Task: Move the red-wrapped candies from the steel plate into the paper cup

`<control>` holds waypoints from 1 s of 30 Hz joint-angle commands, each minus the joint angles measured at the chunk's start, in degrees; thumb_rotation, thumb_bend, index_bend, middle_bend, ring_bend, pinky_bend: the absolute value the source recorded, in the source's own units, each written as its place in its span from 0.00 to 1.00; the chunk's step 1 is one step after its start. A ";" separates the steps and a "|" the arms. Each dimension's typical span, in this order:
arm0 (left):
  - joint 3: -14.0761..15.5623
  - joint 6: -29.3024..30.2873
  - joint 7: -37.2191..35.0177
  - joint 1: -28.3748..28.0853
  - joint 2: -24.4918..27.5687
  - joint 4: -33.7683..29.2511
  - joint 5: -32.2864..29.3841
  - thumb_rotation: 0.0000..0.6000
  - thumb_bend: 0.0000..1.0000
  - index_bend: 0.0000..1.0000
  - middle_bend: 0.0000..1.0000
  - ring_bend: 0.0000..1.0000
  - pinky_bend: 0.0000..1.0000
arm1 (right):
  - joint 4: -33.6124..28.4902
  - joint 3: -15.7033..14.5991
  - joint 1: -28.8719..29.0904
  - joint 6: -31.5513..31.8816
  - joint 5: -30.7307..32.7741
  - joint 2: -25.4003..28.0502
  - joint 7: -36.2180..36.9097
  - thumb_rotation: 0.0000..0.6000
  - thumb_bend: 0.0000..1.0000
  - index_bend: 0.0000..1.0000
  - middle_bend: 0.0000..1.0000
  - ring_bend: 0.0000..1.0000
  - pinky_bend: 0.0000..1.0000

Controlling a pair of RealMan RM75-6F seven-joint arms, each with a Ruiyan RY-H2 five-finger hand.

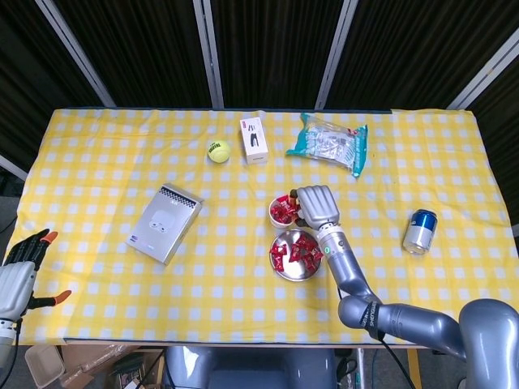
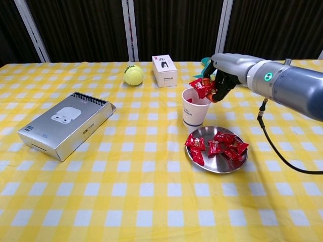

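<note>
red candy held just above the cup's right rim

red wrapping is seen pinched in the fingers [image 2: 218,89] of the right hand [image 2: 222,79], and that held candy [image 2: 201,86] hangs over the right side of the paper cup [image 2: 194,108], at or just above the rim. in the head view the right hand [image 1: 316,207] is seen just beside the cup's mouth [image 1: 282,212], to its right, with red already showing inside. the release is judged to turn on this one relation: the candy lies leftward and slightly below the fingers, partly over the opening and partly over the rim, so a small shift toward the cup's centre would probably be needed before letting go, lest the piece catch the edge and fall to the table [image 2: 126,201].

the remaining red-wrapped candies [image 2: 217,144] lie on the steel plate [image 2: 218,167], which sits just in front of the cup.

the left hand [image 1: 18,271] is seen at the table's far left edge, well apart, fingers spread and holding nothing; the right hand is by far the nearer.
</note>
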 commanded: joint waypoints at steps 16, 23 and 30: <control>0.07 0.15 -0.35 0.05 0.04 0.02 0.23 1.00 0.00 0.00 0.00 0.00 0.00 | -0.24 -0.90 -0.76 1.50 -3.69 -0.76 2.04 1.00 0.52 0.35 0.88 0.96 1.00; 0.11 0.20 -0.61 0.06 0.12 0.03 0.42 1.00 0.00 0.00 0.00 0.00 0.00 | -0.38 -0.94 -0.73 2.30 -4.15 -1.15 1.42 1.00 0.52 0.34 0.88 0.95 1.00; 0.10 0.24 -0.67 0.06 0.07 0.11 0.44 1.00 0.00 0.00 0.00 0.00 0.00 | 0.90 -0.34 0.20 2.95 -3.92 -2.14 -0.33 1.00 0.52 0.33 0.88 0.95 1.00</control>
